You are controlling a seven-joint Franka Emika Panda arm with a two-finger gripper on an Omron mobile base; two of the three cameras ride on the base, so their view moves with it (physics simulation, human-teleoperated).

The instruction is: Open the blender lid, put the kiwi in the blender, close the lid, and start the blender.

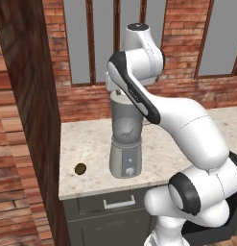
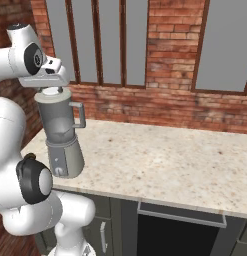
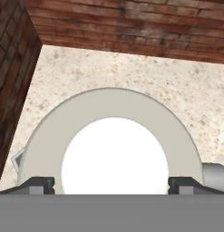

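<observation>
Two finger tips of the released claw [image 3: 111,185] straddled the blender lid [image 3: 109,136], seated on the blender [image 1: 125,144] upon the desk [image 2: 165,155]; advisable: centre, descend squarely, clench before lifting.

A red brick wall [image 2: 170,45] stands behind the counter [image 2: 185,165], which has a pale speckled stone top. In the wall are tall windows [image 2: 102,40] with dark brown frames and grey panes. Under the counter are dark grey cabinets, and one drawer [image 1: 110,202] has a light metal handle. At the left is a dark wooden panel [image 1: 31,72].
</observation>
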